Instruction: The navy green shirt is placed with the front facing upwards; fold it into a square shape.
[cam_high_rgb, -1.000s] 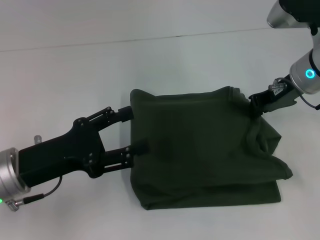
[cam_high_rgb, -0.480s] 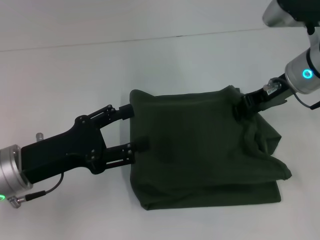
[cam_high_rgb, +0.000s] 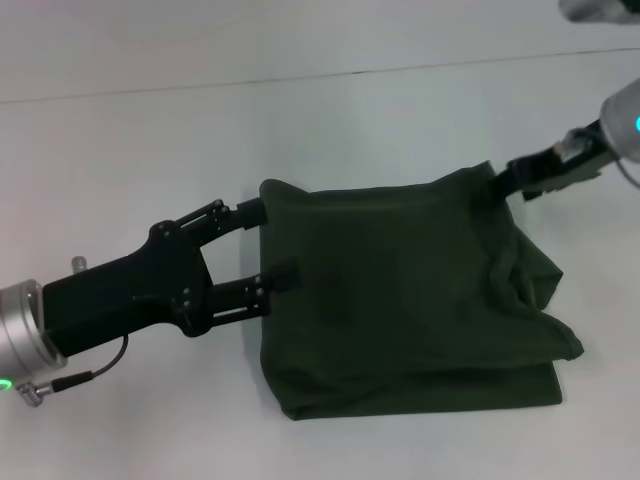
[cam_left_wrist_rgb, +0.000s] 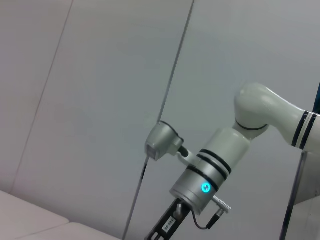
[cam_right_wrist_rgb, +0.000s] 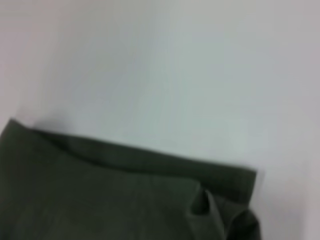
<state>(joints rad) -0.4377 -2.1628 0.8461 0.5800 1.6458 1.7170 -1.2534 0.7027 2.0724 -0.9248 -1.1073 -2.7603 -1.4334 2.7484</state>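
— Across the middle of the white table (cam_high_rgb: 150, 140), what lies there?
— My shirt (cam_high_rgb: 400, 300), folded into a rough block, its right side rumpled.
— Why two grippers at it?
— My left gripper (cam_high_rgb: 268, 245) stands spread at the left edge, one finger far, one near, hovering well above it. My right gripper (cam_high_rgb: 500, 186) is letting go of the far right corner, which it probably pinched to pull that edge taut and square it

I see the navy green shirt (cam_high_rgb: 400, 295) folded into a rough square on the white surface, plain dark olive side up. Its right edge is bunched and rumpled, with layers showing along the near edge.
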